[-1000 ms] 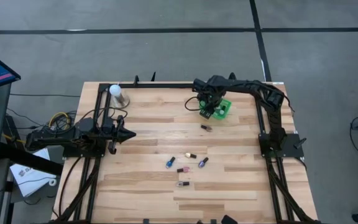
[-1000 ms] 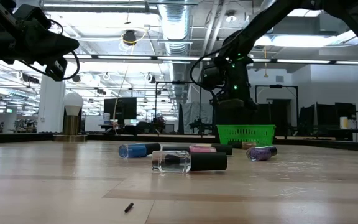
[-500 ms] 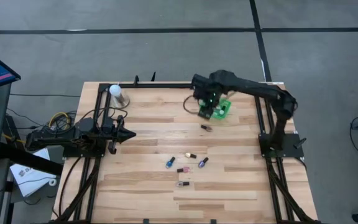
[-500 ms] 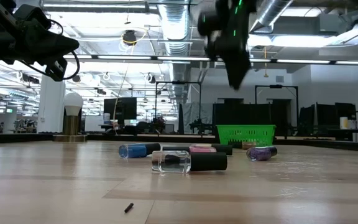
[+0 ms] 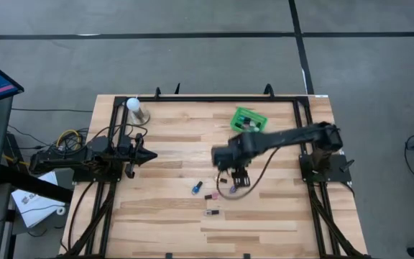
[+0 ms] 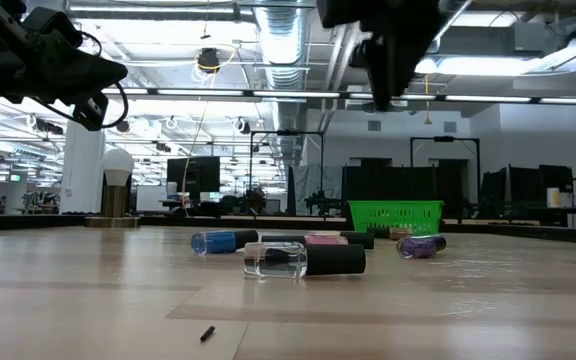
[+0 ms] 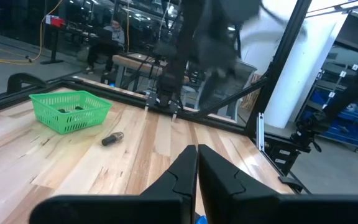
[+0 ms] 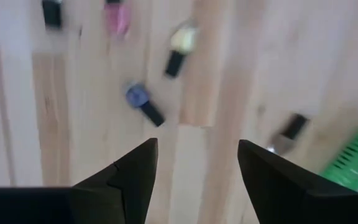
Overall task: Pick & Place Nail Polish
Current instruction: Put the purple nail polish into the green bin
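Several tiny nail polish bottles lie on their sides on the wooden table: a blue one (image 5: 196,188), a pink one (image 5: 210,196) and a clear one with a dark cap (image 5: 210,212). The low view shows the blue (image 6: 218,241), clear (image 6: 303,260) and purple (image 6: 420,245) bottles. My right gripper (image 5: 237,175) hangs open and empty above this cluster (image 8: 138,99), high over the table (image 6: 388,40). My left gripper (image 5: 146,155) waits shut and empty at the table's left (image 7: 196,155).
A green basket (image 5: 249,119) holding a few dark bottles stands at the far right. A lone dark bottle (image 7: 112,138) lies between the basket and the cluster. A white ball-topped stand (image 5: 135,109) is at the far left corner. Black frame rails run along the table's sides.
My right gripper has risen from over the green basket and swung toward the table's near edge and middle, and now stands above the cluster of lying bottles. The bottles on the table have not moved.
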